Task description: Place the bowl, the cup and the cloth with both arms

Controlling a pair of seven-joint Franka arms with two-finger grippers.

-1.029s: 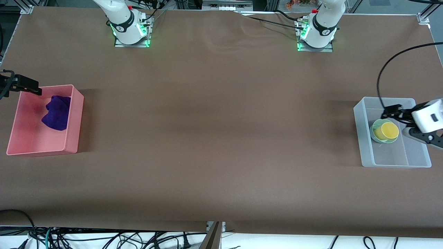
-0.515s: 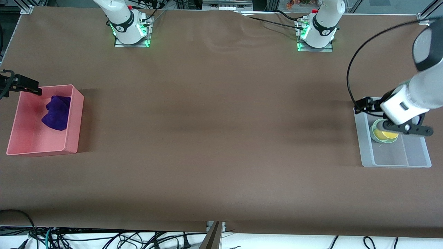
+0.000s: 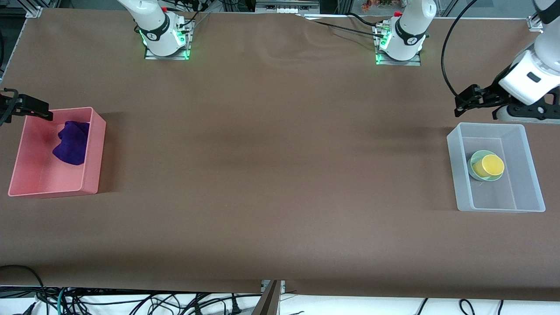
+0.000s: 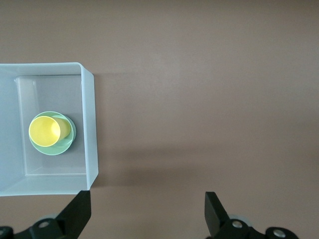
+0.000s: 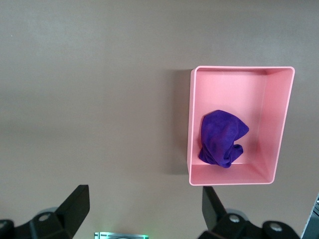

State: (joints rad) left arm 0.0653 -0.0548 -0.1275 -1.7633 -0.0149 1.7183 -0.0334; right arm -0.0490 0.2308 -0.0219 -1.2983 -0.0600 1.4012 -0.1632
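The yellow cup (image 3: pixel 489 166) stands inside the mint-green bowl (image 3: pixel 471 165), which sits in a clear plastic bin (image 3: pixel 498 205) at the left arm's end of the table. The left wrist view shows the cup (image 4: pixel 45 130), the bowl (image 4: pixel 71 139) and the bin (image 4: pixel 89 129). My left gripper (image 3: pixel 525 113) is open and empty, up in the air over bare table beside the bin (image 4: pixel 148 199). A purple cloth (image 3: pixel 70 142) lies in a pink bin (image 3: pixel 94 153) at the right arm's end. My right gripper (image 3: pixel 26 107) waits open and empty, high beside the pink bin (image 5: pixel 145 196).
The right wrist view shows the cloth (image 5: pixel 222 137) crumpled in the pink bin (image 5: pixel 279 129). Brown table covering spans between the two bins. Both arm bases with green lights stand along the edge farthest from the front camera. Loose cables hang below the nearest table edge.
My left gripper has moved from over the cup and bowl in the clear bin to over the table beside the bin, toward the arm bases. The right arm has not moved.
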